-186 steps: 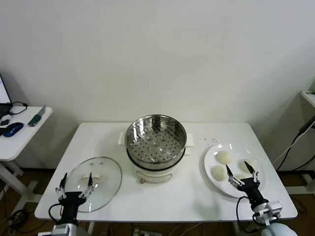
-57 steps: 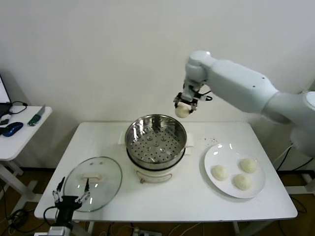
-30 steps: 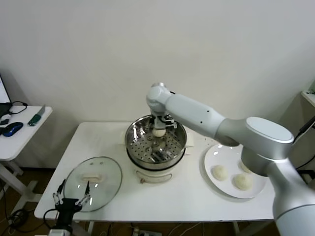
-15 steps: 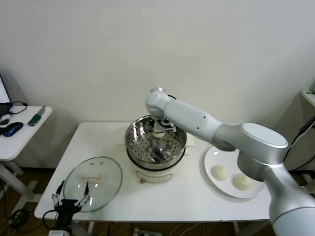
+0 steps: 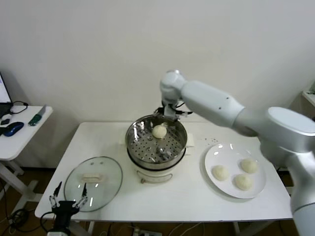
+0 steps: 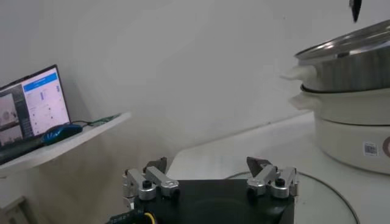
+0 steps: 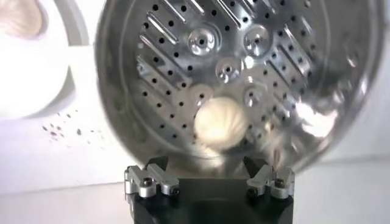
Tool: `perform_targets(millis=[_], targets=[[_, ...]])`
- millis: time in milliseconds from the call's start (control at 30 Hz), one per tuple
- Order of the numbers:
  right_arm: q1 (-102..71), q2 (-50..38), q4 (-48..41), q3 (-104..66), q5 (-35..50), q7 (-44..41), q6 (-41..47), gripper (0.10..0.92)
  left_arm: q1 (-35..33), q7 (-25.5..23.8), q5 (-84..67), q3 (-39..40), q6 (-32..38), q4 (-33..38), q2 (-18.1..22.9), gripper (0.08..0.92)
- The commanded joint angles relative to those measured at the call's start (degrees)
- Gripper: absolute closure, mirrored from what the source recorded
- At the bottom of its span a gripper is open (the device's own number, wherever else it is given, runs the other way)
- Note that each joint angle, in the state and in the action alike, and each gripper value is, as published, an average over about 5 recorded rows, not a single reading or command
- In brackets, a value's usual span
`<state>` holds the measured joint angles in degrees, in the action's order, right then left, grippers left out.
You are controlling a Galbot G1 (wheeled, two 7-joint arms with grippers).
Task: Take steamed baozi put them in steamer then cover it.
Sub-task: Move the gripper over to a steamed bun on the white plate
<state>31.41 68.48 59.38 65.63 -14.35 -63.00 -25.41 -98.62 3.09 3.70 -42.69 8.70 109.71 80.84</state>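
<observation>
**A:** Head view puts one baozi on the far part of the steamer floor. Is it released?

**B:** Yes. The right gripper hangs just above the far rim, fingers apart, empty.

**A:** What's left?

**B:** Three baozi sit on the plate at right; the cover lies near-left on the table. The left gripper waits beside it, open.

A plain off-white wall backs the rectangular white table — beside it a smaller white side desk carries a lit laptop screen — brown floor beneath.
</observation>
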Motion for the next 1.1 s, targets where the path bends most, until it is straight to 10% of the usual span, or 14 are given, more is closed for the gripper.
perform_targets(millis=[33,467,1100], targets=[[11.4,-20.5,12.8,15.9,37.2,4.3,31.2,0.203,0.0,0.1,0.0,0.2,-0.1,0.1,0.1,0.177],[-1.9,-37.2,21.1,15.7,37.1,2.2,43.5,0.203,-0.4,-1.0,0.0,0.5,-0.3,0.6,-0.1,0.177],[-28.4,-30.3,8.6,-5.9,20.2,3.1,38.7,0.203,-0.5,-0.6,0.0,-0.4,-0.2,-0.5,-0.1,0.177]])
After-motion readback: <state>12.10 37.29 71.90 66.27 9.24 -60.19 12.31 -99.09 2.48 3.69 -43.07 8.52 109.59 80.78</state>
